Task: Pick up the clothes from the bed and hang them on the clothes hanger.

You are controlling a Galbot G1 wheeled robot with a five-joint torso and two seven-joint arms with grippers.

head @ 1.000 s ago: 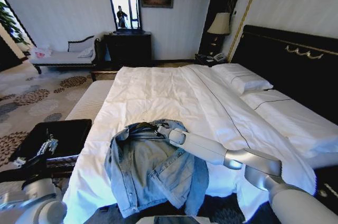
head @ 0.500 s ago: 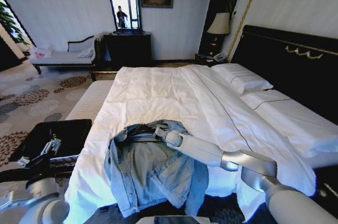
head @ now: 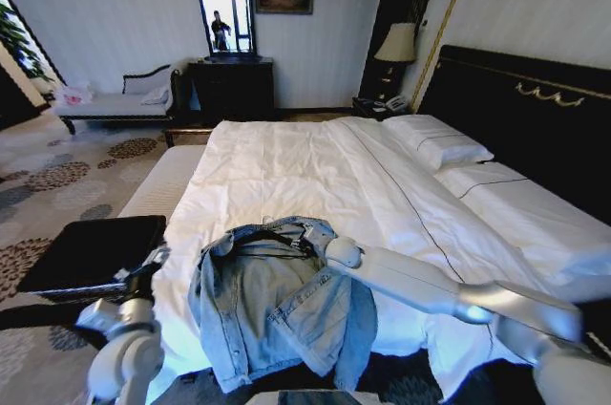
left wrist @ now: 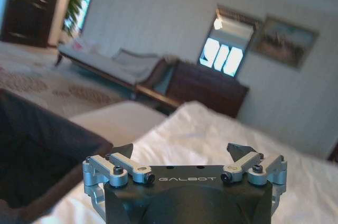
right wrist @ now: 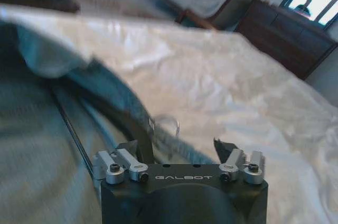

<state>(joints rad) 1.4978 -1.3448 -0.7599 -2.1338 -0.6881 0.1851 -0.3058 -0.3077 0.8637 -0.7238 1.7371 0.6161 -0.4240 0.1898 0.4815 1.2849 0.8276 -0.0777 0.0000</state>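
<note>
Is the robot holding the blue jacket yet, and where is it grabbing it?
Nothing is held. The right gripper is open at the collar of the denim jacket, beside the hanger's hook. The left gripper is open over the bed's edge.

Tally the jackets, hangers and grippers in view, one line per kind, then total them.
Denim jacket, on the bed: 1
Black clothes hanger, at the jacket's collar: 1
Grippers: 2, the left gripper open beside the bed, the right gripper open at the collar
Total: 4
</note>
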